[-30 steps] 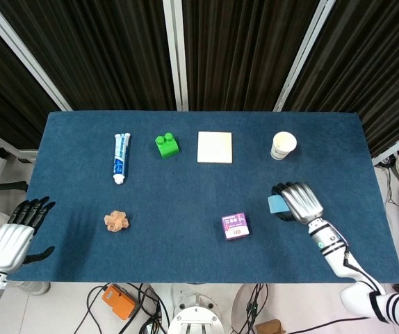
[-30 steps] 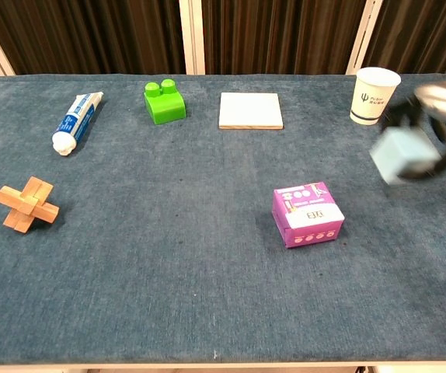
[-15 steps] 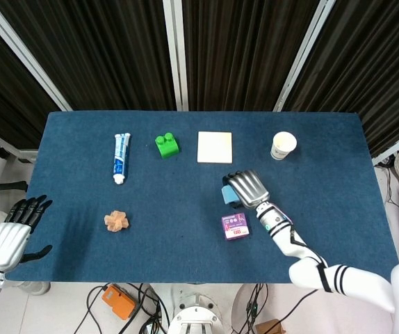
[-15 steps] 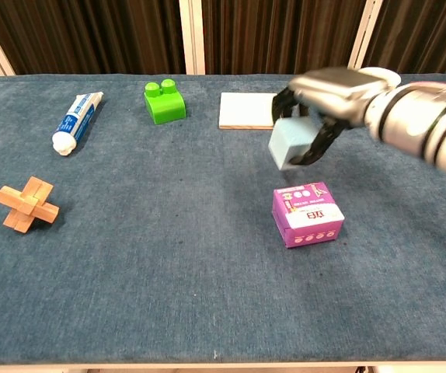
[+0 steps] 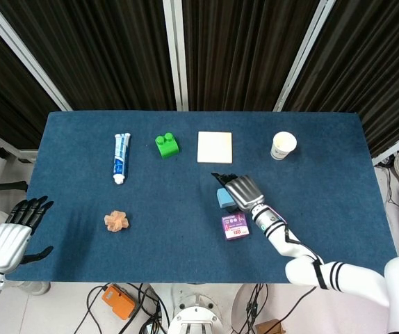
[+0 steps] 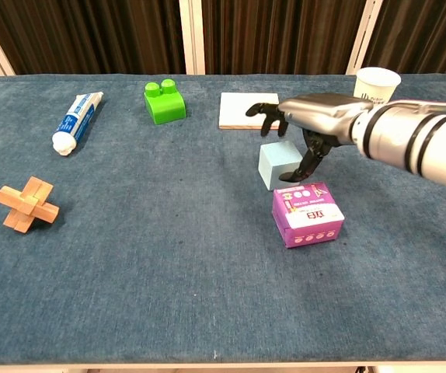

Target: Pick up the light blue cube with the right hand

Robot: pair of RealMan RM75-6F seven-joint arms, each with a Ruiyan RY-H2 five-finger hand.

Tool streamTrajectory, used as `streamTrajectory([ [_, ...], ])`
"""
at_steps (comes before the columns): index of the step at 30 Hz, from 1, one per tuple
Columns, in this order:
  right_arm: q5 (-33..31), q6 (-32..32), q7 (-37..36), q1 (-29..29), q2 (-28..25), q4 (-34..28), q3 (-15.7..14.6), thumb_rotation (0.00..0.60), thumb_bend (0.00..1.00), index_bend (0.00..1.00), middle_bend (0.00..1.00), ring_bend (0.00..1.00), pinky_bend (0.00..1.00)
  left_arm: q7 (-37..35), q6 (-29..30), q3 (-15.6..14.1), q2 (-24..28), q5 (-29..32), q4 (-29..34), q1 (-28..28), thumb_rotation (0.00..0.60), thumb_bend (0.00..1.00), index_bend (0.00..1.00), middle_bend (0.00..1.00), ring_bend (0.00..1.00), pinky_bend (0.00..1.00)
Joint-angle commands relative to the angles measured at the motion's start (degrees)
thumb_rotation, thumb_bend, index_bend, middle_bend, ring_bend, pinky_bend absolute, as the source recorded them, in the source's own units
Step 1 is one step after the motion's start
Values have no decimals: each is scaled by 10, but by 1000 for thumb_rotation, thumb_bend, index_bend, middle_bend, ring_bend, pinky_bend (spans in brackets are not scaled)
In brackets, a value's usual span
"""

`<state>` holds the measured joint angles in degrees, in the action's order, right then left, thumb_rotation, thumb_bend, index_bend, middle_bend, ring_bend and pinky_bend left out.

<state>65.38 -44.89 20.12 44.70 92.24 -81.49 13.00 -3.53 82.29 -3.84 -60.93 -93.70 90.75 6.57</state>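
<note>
Fingers [image 6: 311,152] of the right hand [image 6: 310,118] are spread over the cube [image 6: 279,164], which rests on the worktop [image 6: 168,256] just behind the purple box [image 6: 308,214]; no firm clamp is seen. A slip or a knock to the box is risked if closure is uneven. Small print on the box, tube [image 6: 76,120] and cup [image 6: 374,95] cannot be read.

Blue-clothed table [image 5: 81,209], light blue cube [image 6: 279,164]
</note>
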Motion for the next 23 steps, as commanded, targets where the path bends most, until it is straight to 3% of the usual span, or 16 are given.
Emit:
streamTrajectory([
  [1, 38, -24, -61, -32, -63, -75, -12, 600, 411, 0, 128, 158, 400, -2, 2, 0, 1, 1, 0, -1, 600, 136, 0, 0, 0, 40],
  [4, 103, -83, -108, -81, -129, -140, -40, 600, 407, 0, 31, 53, 293, -4, 7, 0, 1, -1, -1, -3, 600, 137, 0, 0, 0, 40],
  [7, 198, -204, -117, -173, -222, -191, -110, 600, 376, 0, 0, 0, 192, -5, 10, -1, 1, -4, -1, -4, 600, 137, 0, 0, 0, 40],
  [9, 228, -283, -87, -233, -258, -196, -148, 600, 364, 0, 0, 0, 149, -6, 10, -2, 1, -5, -2, -5, 600, 137, 0, 0, 0, 40],
  [12, 243, -408, -48, -334, -265, -168, -189, 600, 341, 0, 0, 0, 119, -9, 10, -2, 2, -4, -2, -5, 600, 137, 0, 0, 0, 40],
  [14, 249, -461, -73, -383, -251, -133, -206, 600, 329, 0, 0, 0, 89, -8, 11, -2, 1, -4, -3, -6, 600, 137, 0, 0, 0, 40],
  [18, 287, -488, -129, -409, -250, -82, -226, 600, 325, 0, 0, 0, 12, -2, 9, -3, -1, -7, -3, -5, 600, 136, 0, 0, 0, 40],
  [23, 300, -490, -149, -412, -249, -71, -216, 600, 325, 0, 0, 0, 0, 13, 6, -2, -5, -5, 0, -4, 600, 137, 0, 0, 0, 40],
])
